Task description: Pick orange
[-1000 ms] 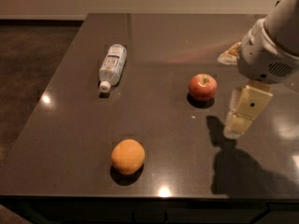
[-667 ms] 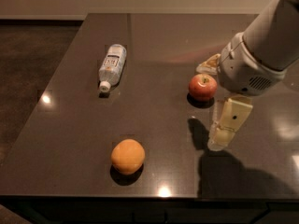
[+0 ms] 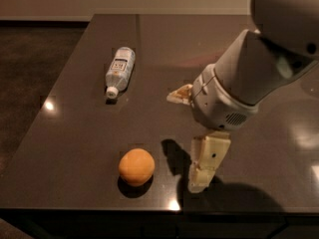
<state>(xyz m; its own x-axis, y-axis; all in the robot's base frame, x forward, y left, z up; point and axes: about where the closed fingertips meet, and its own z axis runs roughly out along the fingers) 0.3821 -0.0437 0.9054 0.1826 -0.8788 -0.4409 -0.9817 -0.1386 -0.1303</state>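
Note:
The orange [image 3: 136, 167] is round, smooth and yellow-orange. It lies on the dark table [image 3: 75, 128] near the front edge, left of centre. My gripper [image 3: 184, 142] hangs just right of the orange and is apart from it. It is open and empty. One pale finger [image 3: 207, 162] points down at the table beside the orange. The other finger [image 3: 179, 94] sticks out farther back. The large white-grey arm fills the upper right.
A clear plastic bottle [image 3: 120, 69] with a white cap lies on its side at the back left of the table. The table's front edge runs just below the orange. The arm hides the table behind the gripper.
My gripper and arm have moved left and toward the front edge, closing in on the orange. The red apple seen before is now hidden behind the arm. The orange and bottle have not moved.

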